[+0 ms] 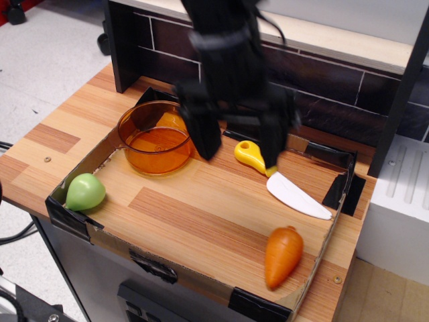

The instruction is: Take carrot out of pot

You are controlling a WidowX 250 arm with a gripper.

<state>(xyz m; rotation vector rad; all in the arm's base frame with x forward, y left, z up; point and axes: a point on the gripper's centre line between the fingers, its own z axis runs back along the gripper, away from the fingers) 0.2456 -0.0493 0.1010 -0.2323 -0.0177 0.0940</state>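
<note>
The orange toy carrot (282, 255) lies on the wooden tray floor near the front right corner, narrow tip toward the front. The amber transparent pot (155, 138) stands at the back left of the tray and holds nothing that I can see. My gripper (238, 149) hangs well above the tray's middle, between the pot and the knife, with its two dark fingers (206, 139) spread wide and nothing between them. It is far from the carrot.
A toy knife with yellow handle (249, 155) and white blade (297, 196) lies right of the gripper. A light green pear-shaped toy (85, 191) sits in the front left corner. The low cardboard tray wall (167, 260) rims the area. A dark brick-pattern backboard (335, 94) stands behind.
</note>
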